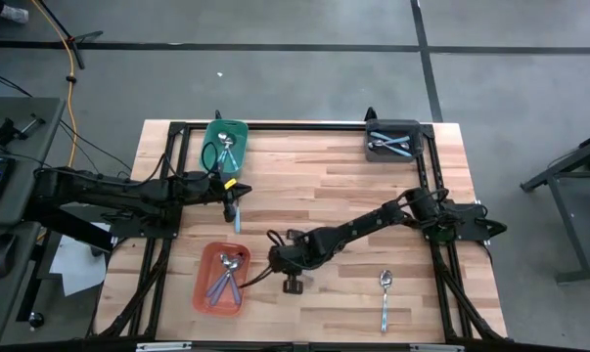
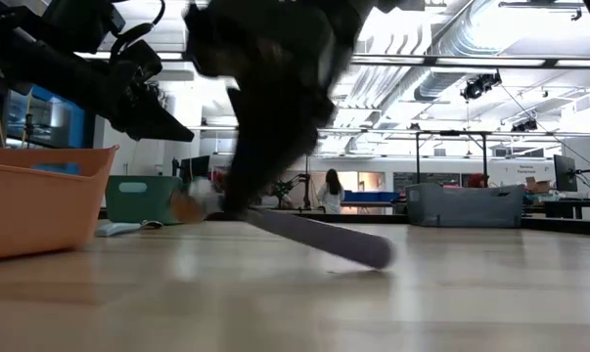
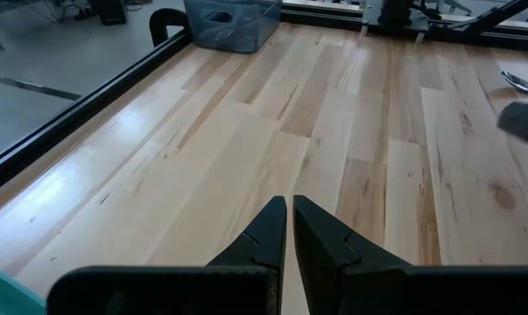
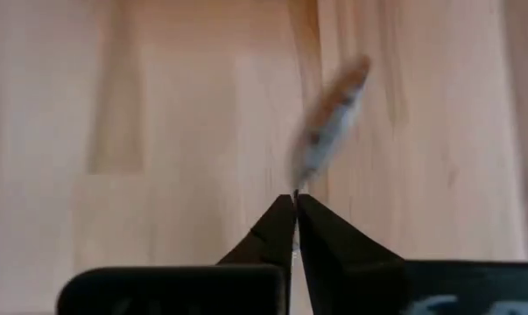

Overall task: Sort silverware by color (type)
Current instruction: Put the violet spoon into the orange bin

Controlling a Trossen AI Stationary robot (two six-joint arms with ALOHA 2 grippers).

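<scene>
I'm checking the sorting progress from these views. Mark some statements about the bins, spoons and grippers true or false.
1. The right gripper is shut on a spoon. True.
2. The orange bin is empty. False: it holds several spoons.
3. One spoon on the table lies apart from the bins. True.
4. The left gripper is wide open. False: it is shut.
5. The grey bin sits beside the teal bin. False: they sit far apart.

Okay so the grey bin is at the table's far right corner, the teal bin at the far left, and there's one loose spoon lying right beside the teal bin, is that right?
Not quite. The bins are as you say: grey bin far right, teal bin far left. But the loose spoon lies nowhere near the teal bin: it sits on the bare wood at the near right of the table, as the high view shows.
</scene>
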